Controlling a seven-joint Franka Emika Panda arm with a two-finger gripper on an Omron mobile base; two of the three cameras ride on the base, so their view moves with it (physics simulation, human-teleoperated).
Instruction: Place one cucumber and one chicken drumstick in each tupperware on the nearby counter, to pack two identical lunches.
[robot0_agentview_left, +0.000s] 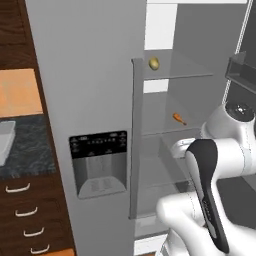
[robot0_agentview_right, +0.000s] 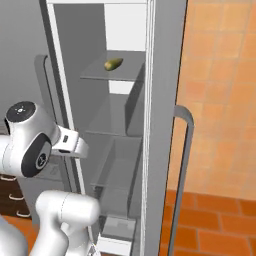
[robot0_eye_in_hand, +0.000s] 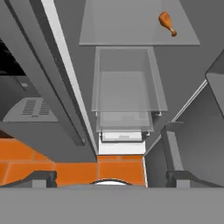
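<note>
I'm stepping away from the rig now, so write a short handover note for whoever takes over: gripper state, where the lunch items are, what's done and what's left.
Gripper: open, holding nothing, aimed into the open fridge.
Chicken drumstick: lying on a glass shelf inside the fridge, also seen in the left base view.
Cucumber: on the shelf above it, untouched.
Tupperware: the edge of one shows on the counter left of the fridge; its contents cannot be seen.
Done: fridge door is open.
Left: nothing is grasped yet; pick the food and pack the tupperware, as far as these views show.
</note>
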